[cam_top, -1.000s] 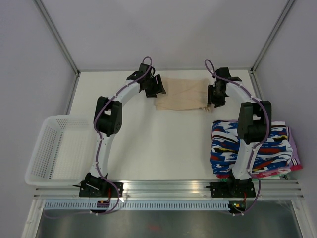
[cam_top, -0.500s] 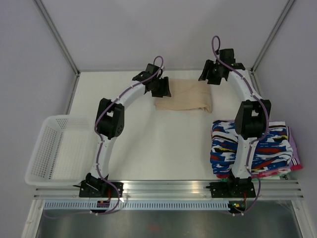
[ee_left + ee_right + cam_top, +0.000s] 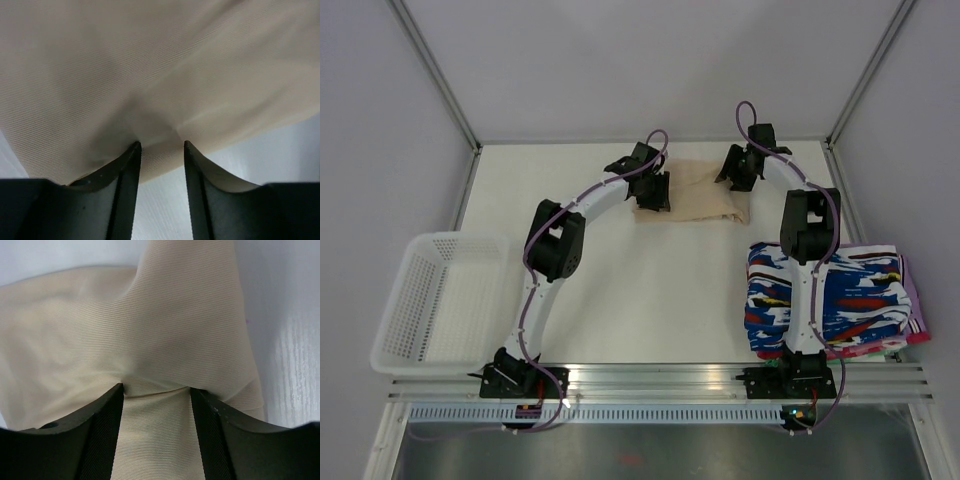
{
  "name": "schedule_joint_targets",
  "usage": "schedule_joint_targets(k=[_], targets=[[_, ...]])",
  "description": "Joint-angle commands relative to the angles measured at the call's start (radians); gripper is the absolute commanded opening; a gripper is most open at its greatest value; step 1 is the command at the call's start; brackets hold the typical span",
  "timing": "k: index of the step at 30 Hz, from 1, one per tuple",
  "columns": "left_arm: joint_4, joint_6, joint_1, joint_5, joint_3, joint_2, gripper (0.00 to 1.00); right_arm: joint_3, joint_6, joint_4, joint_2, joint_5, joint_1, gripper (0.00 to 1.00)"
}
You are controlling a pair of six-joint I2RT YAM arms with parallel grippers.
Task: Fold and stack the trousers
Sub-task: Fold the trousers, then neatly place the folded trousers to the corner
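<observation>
The trousers (image 3: 695, 195) lie as a folded beige rectangle at the upper middle of the table (image 3: 650, 290), near the back edge, with both arms reaching to them from either side.

The left gripper (image 3: 655, 190) sits on the left end of the trousers. In the left wrist view its 2 fingers (image 3: 127, 170) stand a narrow gap apart at the bottom of the frame, tips on the cloth. The fabric between them is drawn into puckers that fan up and outward from the gap. Whether the cloth is already clamped I cannot tell. A strip of bare white tabletop shows at the lower right, below the cloth's edge.

The right gripper (image 3: 733, 170) is over the upper right corner of the trousers. In the right wrist view its 2 fingers (image 3: 105, 410) stand well spread, tips pressed down on the cloth, and a band of fabric fills the gap with 1 crease running across from tip to tip. A thicker fold of cloth runs up from the gap toward the top right of the frame, with white tabletop to its right.

A stack of blue, white, red and black patterned garments (image 3: 865, 300) lies at the right edge of the table, partly behind the right arm. A white mesh basket (image 3: 388, 330) hangs off the lower left edge, well apart from the trousers.
</observation>
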Motion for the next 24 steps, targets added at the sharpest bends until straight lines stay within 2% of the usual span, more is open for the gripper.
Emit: schedule_joint_targets(k=[1,7,11,17,20,22,24], targets=[[-0.075,0.025,0.002,-0.077,0.024,0.049,0.44,0.041,-0.008,-0.013,0.05,0.093,-0.006,0.63],[-0.141,0.018,0.002,-0.121,0.03,0.061,0.32,0.079,-0.026,-0.051,0.047,0.116,-0.017,0.67],[-0.169,0.042,0.004,-0.117,-0.024,0.035,0.25,0.125,-0.038,-0.077,0.047,0.114,-0.034,0.7],[-0.188,0.137,0.004,-0.048,-0.089,-0.045,0.16,0.194,-0.081,-0.12,0.029,0.01,-0.075,0.72],[-0.19,0.165,0.013,0.021,-0.078,-0.112,0.17,0.194,-0.136,-0.134,-0.02,-0.03,-0.077,0.78],[-0.187,0.157,0.022,0.078,-0.052,-0.169,0.25,0.171,-0.164,-0.149,-0.063,-0.021,-0.077,0.85],[-0.17,0.119,0.048,0.135,-0.03,-0.2,0.39,0.113,-0.181,-0.156,-0.089,0.001,-0.08,0.91]])
